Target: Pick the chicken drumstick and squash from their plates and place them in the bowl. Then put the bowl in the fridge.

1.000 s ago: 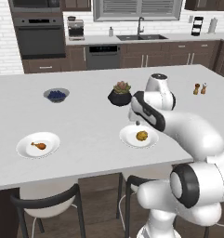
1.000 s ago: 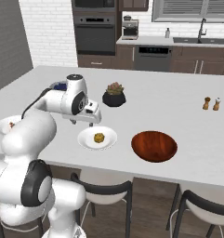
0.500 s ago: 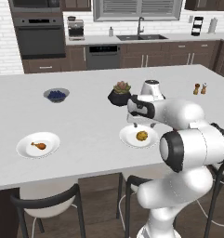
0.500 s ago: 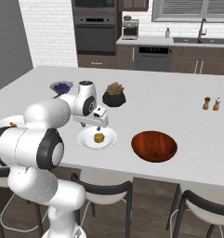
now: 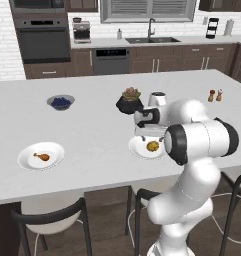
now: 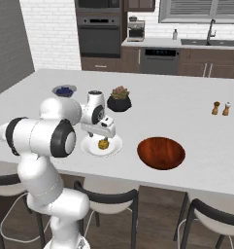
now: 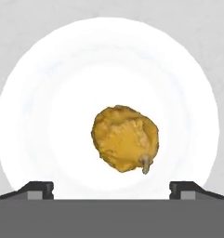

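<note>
The yellow-orange squash (image 7: pixel 126 138) lies near the middle of a white plate (image 7: pixel 62 93) close to the counter's front edge. My gripper (image 7: pixel 111 188) hangs open right above it, jaws wide to either side and nothing between them. Both base views show the hand (image 5: pixel 148 133) low over the squash (image 5: pixel 152 146) (image 6: pixel 103 144). The chicken drumstick (image 5: pixel 41 156) rests on the other plate (image 5: pixel 27 161) far to the left. Right of the squash plate (image 6: pixel 116 145) stands the dark red-brown bowl (image 6: pixel 161 152), empty. The fridge is out of view.
A black pot with a succulent (image 5: pixel 129 102) stands just behind the hand. A small grey bowl with blue contents (image 5: pixel 60 102) sits at the back left, and salt and pepper shakers (image 5: pixel 215 95) at the right. Stools stand below the counter's front edge.
The arm has folded in and the hand has come down over the squash plate. The jaws have stayed open. Nothing on the counter has moved.
</note>
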Controlling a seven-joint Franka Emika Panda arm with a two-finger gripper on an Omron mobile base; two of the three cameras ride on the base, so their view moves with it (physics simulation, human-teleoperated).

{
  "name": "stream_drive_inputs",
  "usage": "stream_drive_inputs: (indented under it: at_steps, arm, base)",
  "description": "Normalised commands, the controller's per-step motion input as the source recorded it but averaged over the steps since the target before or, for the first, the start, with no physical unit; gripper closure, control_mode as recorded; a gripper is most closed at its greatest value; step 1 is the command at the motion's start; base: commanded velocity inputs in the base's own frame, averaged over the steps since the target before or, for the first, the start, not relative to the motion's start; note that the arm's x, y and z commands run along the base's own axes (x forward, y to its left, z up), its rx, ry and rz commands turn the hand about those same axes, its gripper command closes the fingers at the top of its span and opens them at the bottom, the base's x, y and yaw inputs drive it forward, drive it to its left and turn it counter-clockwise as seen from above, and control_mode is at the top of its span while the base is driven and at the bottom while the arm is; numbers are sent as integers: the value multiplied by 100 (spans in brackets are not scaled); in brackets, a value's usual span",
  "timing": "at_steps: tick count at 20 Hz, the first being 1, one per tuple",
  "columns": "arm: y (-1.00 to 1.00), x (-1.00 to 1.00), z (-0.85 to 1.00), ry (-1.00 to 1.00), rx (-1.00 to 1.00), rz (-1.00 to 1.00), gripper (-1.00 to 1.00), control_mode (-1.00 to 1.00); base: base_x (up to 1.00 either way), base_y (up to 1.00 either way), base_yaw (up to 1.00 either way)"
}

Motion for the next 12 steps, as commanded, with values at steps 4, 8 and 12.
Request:
stream_drive_inputs:
  at_steps: [4, 8, 12]
  arm:
    - [-16, 48, -43, 7, 3, -2, -100, -100]
    - [-11, 45, -32, 8, 3, -4, -100, -100]
    - [0, 2, -24, 5, 0, 0, -100, -100]
  base:
    - [0, 0, 0]
    - [0, 0, 0]
    - [0, 0, 0]
